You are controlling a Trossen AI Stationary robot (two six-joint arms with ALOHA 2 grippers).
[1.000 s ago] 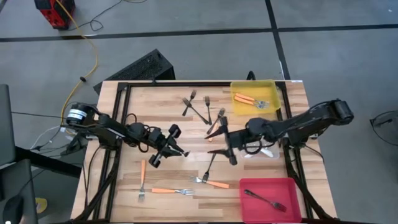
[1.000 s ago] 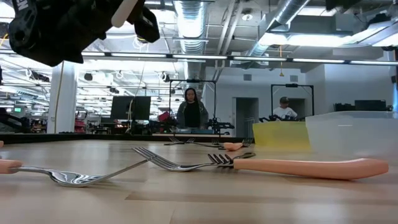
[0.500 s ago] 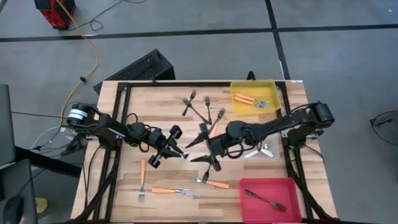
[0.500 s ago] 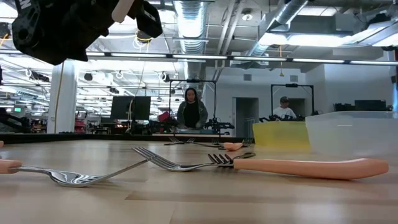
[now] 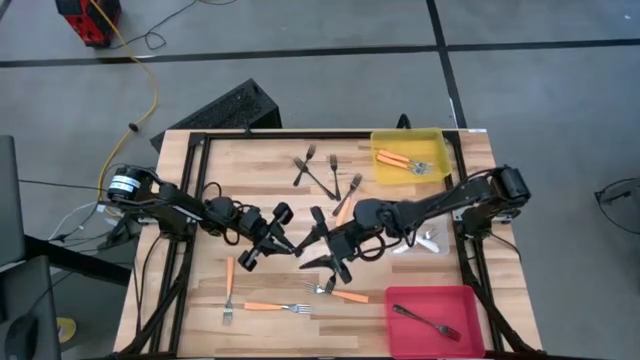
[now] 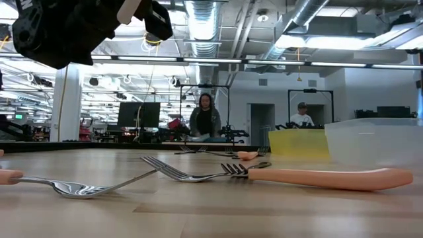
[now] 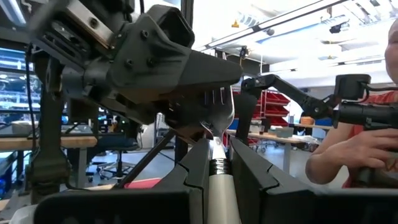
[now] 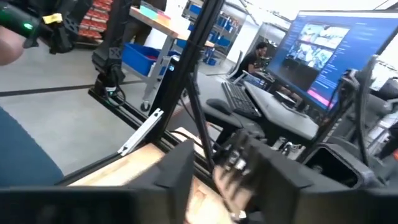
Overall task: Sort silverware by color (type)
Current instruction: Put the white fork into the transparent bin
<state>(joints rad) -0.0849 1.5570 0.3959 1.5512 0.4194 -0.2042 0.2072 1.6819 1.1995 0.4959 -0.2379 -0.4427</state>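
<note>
Wooden counter (image 5: 250,170) on a grey concrete floor, seen from above. At frame centre, left gripper (image 5: 296,247) clenched on a pale silver fork (image 7: 221,186), facing the right gripper (image 5: 322,240), fingers spread wide, just beside it. Dark forks (image 5: 322,172) loose at upper centre; orange-handled forks (image 5: 268,307) along the lower edge; two more in the yellow bin (image 5: 440,137), upper right; one dark fork in the red bin (image 5: 400,296), lower right.

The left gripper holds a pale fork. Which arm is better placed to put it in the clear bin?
Probably the right. The clear bin lies on its side of the table, away from the left gripper, and the right gripper is open close to the fork.
</note>
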